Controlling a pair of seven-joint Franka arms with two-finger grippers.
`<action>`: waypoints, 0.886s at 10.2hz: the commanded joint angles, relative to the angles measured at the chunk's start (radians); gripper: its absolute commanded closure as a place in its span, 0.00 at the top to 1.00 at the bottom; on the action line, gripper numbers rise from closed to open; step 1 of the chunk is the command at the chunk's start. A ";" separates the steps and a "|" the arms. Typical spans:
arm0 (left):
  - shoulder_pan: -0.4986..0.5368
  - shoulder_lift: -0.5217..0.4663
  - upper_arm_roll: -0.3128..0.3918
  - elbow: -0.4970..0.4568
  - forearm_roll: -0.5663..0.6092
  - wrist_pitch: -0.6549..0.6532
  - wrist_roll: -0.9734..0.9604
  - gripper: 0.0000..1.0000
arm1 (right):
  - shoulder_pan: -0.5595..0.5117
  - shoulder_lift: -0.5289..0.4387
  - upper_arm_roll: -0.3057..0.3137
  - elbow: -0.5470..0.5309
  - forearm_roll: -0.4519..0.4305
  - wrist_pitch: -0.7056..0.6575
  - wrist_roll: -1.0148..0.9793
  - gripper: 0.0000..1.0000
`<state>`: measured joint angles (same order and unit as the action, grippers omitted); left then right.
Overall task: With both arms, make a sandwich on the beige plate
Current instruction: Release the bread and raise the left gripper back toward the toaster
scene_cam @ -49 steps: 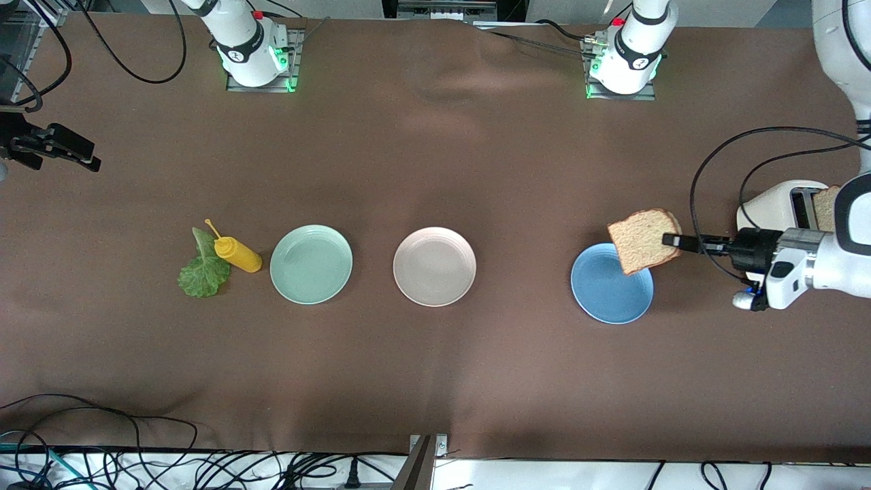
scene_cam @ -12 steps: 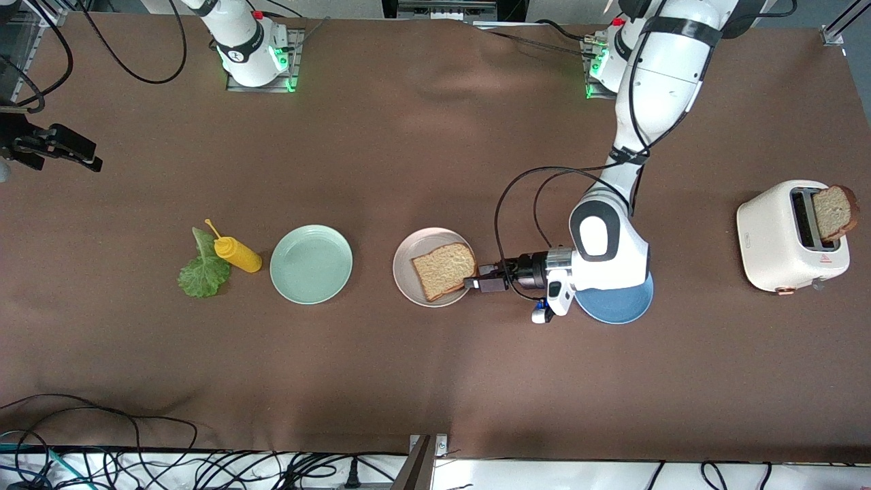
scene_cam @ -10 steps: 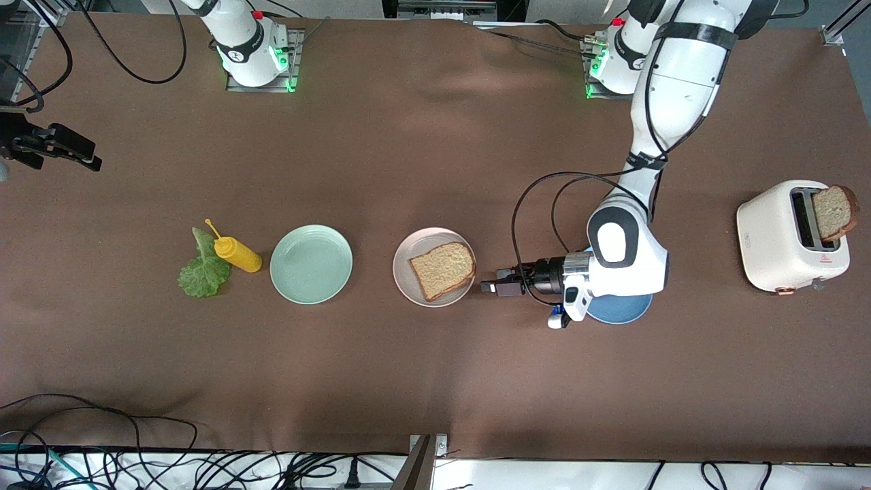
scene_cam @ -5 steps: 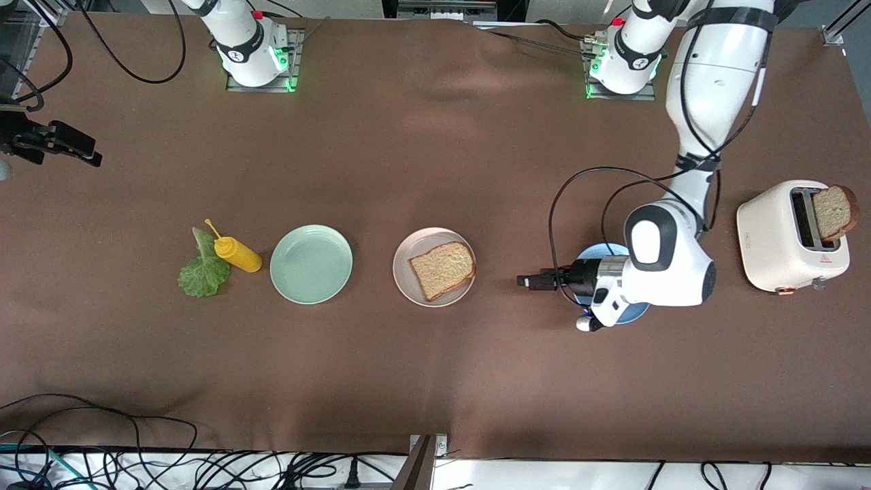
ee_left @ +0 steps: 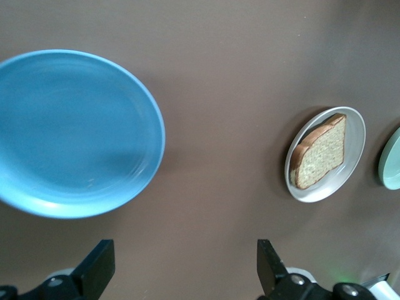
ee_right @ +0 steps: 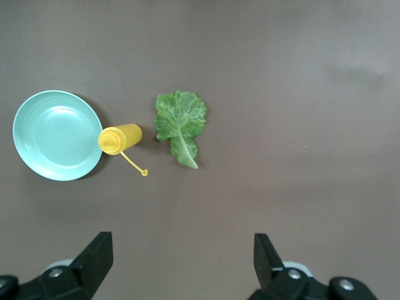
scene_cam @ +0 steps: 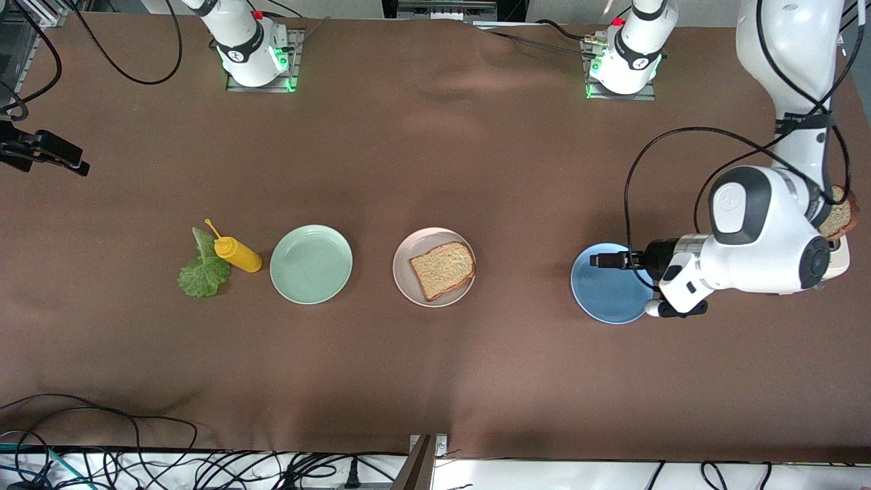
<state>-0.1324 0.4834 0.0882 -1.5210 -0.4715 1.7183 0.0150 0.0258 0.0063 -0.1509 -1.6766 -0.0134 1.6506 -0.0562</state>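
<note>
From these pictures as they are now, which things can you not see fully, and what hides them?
1. Toaster: in the front view the left arm covers nearly all of it.
2. Second bread slice: front view, the left arm hides its left side.
3. Right gripper: front view, the picture's edge cuts off its wrist.
4. Green plate: left wrist view, cut by the edge.
5. Blue plate: front view, the left gripper covers part.

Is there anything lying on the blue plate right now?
No: the blue plate shows a bare surface in the left wrist view, and the only toast slice on a plate sits on the beige plate.
</note>
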 commanded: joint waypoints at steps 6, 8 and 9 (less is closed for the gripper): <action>0.057 -0.290 -0.007 -0.036 0.323 -0.213 0.014 1.00 | -0.108 0.164 -0.009 0.009 -0.011 0.046 -0.034 1.00; 0.102 -0.327 -0.016 -0.041 0.382 -0.236 0.041 1.00 | -0.125 0.289 -0.007 0.009 -0.007 0.147 -0.092 1.00; 0.103 -0.345 -0.018 -0.054 0.414 -0.237 0.074 1.00 | -0.107 0.340 0.002 0.011 -0.008 0.200 -0.093 1.00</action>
<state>-0.0462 0.1902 0.0869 -1.5271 -0.1110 1.4837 0.0405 -0.0923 0.2617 -0.1660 -1.6902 -0.0153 1.7955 -0.1320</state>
